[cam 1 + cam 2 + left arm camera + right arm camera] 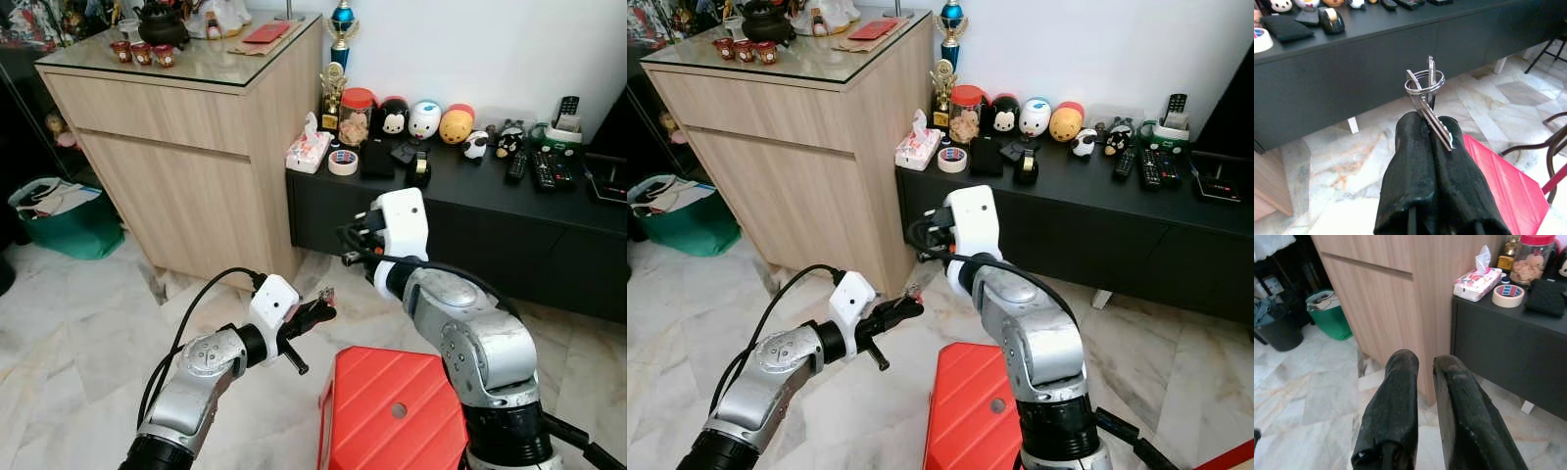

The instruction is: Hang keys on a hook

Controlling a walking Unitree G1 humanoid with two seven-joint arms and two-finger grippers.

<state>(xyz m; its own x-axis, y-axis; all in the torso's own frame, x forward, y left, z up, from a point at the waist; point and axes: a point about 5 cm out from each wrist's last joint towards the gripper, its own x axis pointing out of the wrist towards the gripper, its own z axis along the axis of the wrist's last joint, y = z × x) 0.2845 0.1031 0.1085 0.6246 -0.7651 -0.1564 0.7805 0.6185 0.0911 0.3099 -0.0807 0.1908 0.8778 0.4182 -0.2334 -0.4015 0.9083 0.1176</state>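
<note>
Left wrist view: the left gripper [1425, 128] has both black fingers [1410, 161] pressed together, clamping the keys [1425, 95]. The key blades are pinched between the fingertips, and the silver key ring stands up just beyond them, in front of the black low cabinet [1352, 73].

From the head cameras, the left gripper [318, 310] is held out low over the marble floor [78, 333], pointing toward the black low cabinet. The keys [327, 294] appear as a small object at its fingertips; detail cannot be made out at this size.

Right gripper [1420, 364]: its two black fingers [1393, 396] stand slightly apart with a narrow gap between them, and nothing is held. It points toward the corner where the wooden sideboard [1400, 293] meets the black low cabinet [1508, 342]. The right arm [460, 333] is raised in front of the cabinet.

On the cabinet top, next to the sideboard:
- a tissue pack [309, 149];
- a roll of tape [343, 162] just beside it;
- a red-lidded jar [355, 116] behind the tape;
- a row of small figurines [426, 119];
- remote controls [544, 166] farther to the right.

A red stool [392, 411] stands on the floor directly below the arms. A green bag [64, 220] sits on the floor to the left of the sideboard.
</note>
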